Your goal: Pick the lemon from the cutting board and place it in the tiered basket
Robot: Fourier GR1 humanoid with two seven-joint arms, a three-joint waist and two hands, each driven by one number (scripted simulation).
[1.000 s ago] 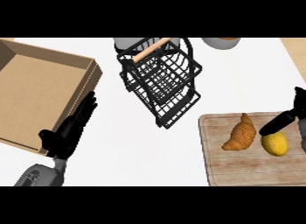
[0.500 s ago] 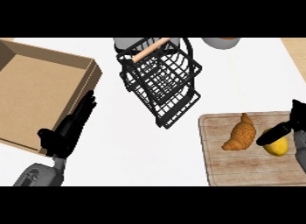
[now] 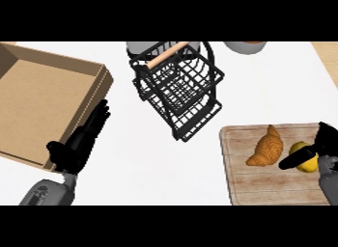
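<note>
Right hand [image 3: 333, 143] is open over the lemon [image 3: 309, 166] on the cutting board [image 3: 264, 185], thumb covering half of it; left hand [image 3: 77, 147] just open, way left of that board.

Yellow lemon [image 3: 309, 165] lies on wooden cutting board [image 3: 272, 185].

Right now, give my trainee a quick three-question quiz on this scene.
1. True or false: the lemon lies in the basket.
2. What lies beside the lemon on the board? A. croissant B. banana C. spoon
3. Which hand has its thumb across the lemon?

Key: 1 false, it is on the board; 2 A; 3 the right hand.
</note>
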